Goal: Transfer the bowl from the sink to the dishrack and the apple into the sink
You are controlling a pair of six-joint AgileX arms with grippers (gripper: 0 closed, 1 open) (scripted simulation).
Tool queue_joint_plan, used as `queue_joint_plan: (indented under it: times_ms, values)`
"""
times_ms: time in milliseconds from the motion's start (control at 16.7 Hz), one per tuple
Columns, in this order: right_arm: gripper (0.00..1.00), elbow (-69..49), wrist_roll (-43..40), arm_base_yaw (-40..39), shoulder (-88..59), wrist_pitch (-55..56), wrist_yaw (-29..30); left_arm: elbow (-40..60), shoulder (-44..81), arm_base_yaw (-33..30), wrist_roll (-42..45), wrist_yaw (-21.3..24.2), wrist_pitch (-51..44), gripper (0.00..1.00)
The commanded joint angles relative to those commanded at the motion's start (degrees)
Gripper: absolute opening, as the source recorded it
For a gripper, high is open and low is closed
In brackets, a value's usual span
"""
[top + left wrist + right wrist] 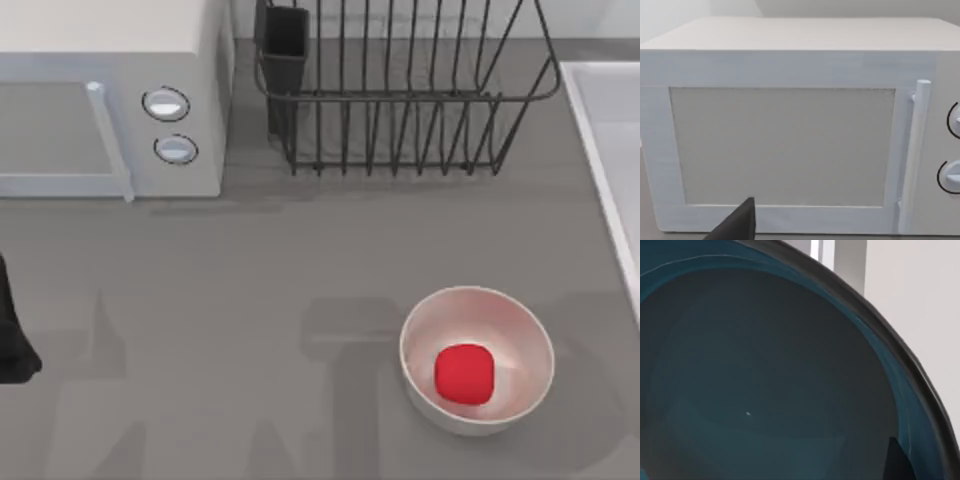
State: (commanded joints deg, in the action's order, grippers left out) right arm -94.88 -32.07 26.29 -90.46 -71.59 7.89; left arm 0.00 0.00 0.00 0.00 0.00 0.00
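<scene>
The teal-blue round bowl (765, 385) appears in the right wrist view from very close, its dark glossy inside spread wide and its dark rim curving across in front of a pale surface. Where it sits cannot be told from that view. A small dark tip (897, 460) stands at the picture's lower edge against the bowl's inner wall, most likely part of the right hand; whether that hand is spread or closed on the bowl cannot be told.

From above, the small bright red apple (465, 374) lies inside a glossy white bowl (420, 335) on the grey tabletop (250, 300), toward the right and near the front. The pale bluish-white rectangular sink (600, 130) is cut off by the right edge, so its basin is mostly out of sight. The dark wire dishrack (400, 95) stands at the back, with its black rectangular utensil cup (285, 45) at its left corner; the rack's far part runs past the top edge.

To the rack's left stands a white microwave (110, 100) with two round knobs (166, 103). The left wrist view faces its door and upright handle (915, 155), with the knobs cropped. No writing can be read on it. A dark finger (737, 222) of the left hand pokes up there, and the left arm's dark bulk (12, 340) sits at the table's left edge; its opening cannot be told.
</scene>
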Motion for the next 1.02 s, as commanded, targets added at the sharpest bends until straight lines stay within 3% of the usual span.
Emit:
queue_joint_plan:
  times_ms: [660,840,1020]
  values:
    - [0.00,-0.7,26.1,-55.2,-4.3,54.8,29.4,0.0,0.0,0.0,0.0,0.0,0.0,1.00]
    - [0.00,-0.3,30.5,-65.5,-4.8,65.1,35.2,0.0,0.0,0.0,0.0,0.0,0.0,1.00]
    - [0.00,0.0,33.0,-71.0,-4.9,70.5,38.7,0.0,0.0,0.0,0.0,0.0,0.0,1.00]
